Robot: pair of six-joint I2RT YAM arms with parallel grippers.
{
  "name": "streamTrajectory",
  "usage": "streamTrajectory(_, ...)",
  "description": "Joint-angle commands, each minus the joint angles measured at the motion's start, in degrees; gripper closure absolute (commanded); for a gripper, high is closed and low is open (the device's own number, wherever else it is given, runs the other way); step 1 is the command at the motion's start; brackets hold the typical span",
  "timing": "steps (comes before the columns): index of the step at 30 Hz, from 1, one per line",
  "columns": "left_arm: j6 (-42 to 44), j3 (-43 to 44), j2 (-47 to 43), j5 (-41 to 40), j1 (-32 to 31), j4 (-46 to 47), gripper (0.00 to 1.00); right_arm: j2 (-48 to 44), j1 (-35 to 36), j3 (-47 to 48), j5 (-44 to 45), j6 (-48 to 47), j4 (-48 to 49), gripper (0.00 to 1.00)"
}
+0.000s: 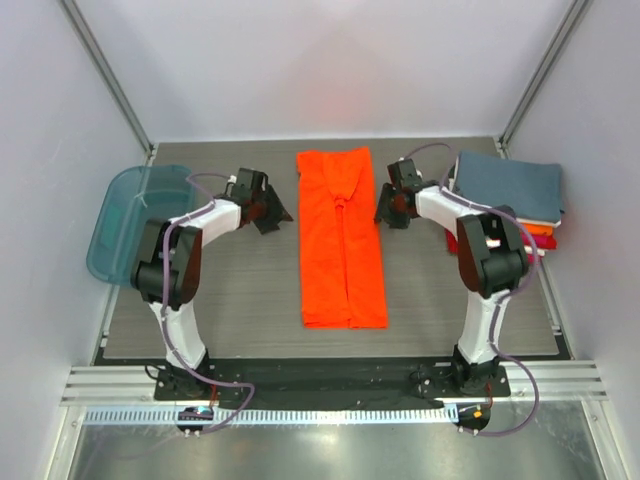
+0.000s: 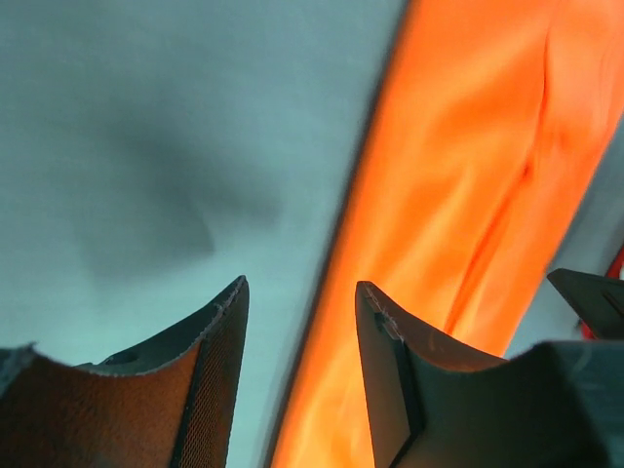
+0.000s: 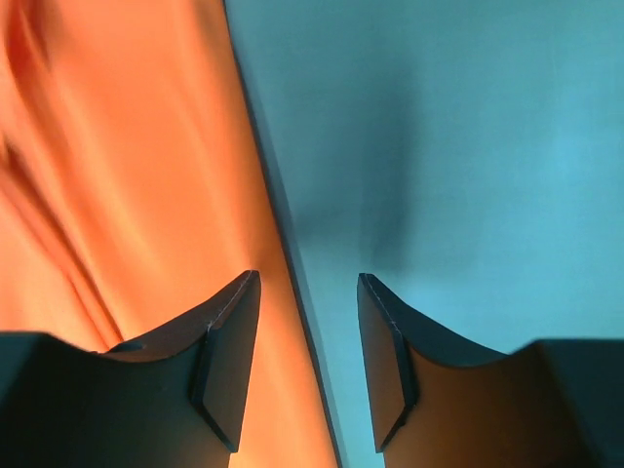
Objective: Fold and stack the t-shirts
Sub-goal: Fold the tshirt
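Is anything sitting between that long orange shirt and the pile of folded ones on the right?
No loose object that I can see. Only the robot's own right hand and arm stand between the orange shirt and the pile.

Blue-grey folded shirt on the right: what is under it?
Under the blue-grey shirt, only edges of lower folded shirts show at its near corner: white, orange and red. How many there are, and the rest of each, is covered.

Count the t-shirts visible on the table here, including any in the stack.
5. One bright orange shirt lies lengthwise mid-table between the arms. Four are stacked far right: a blue-grey one on top, with white, orange and crimson edges beneath. More may be hidden.
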Motion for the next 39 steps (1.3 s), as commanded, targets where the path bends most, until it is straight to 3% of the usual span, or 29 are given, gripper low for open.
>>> streamTrajectory(1, 0.8, -9.6, -10.9, 1.9, -4.1, 0.5, 0.51, -13.6, 2.1, -8.7, -0.2, -1.5, -0.8, 0.5)
streamTrajectory(8, -0.6, -25.8, -25.1, 2.8, -9.5, 1.3, 0.51, -31.6, 5.9, -31.4, -3.7, 1.1, -0.3, 0.51)
streamTrajectory(17, -8.1, -40.3, -39.4, -0.4, -19.9, 1.4, 0.52, -45.3, 13.7, -46.0, -5.7, 9.8, -3.7, 0.56)
streamTrajectory(25, -14.0, -43.8, -39.0, -1.9, -26.6, 3.1, 0.54, -50.7, 15.5, -50.2, -7.7, 11.0, -4.6, 0.61)
streamTrajectory(35, -15.2, -43.7, -37.8, -2.2, -27.0, 4.3, 0.54, -49.5, 16.2, -50.7, -9.1, 10.7, -3.9, 0.67)
streamTrajectory(39, -15.4, -43.9, -37.3, -1.8, -26.9, 4.5, 0.6, -49.9, 16.9, -51.4, -10.8, 10.7, -4.0, 0.67)
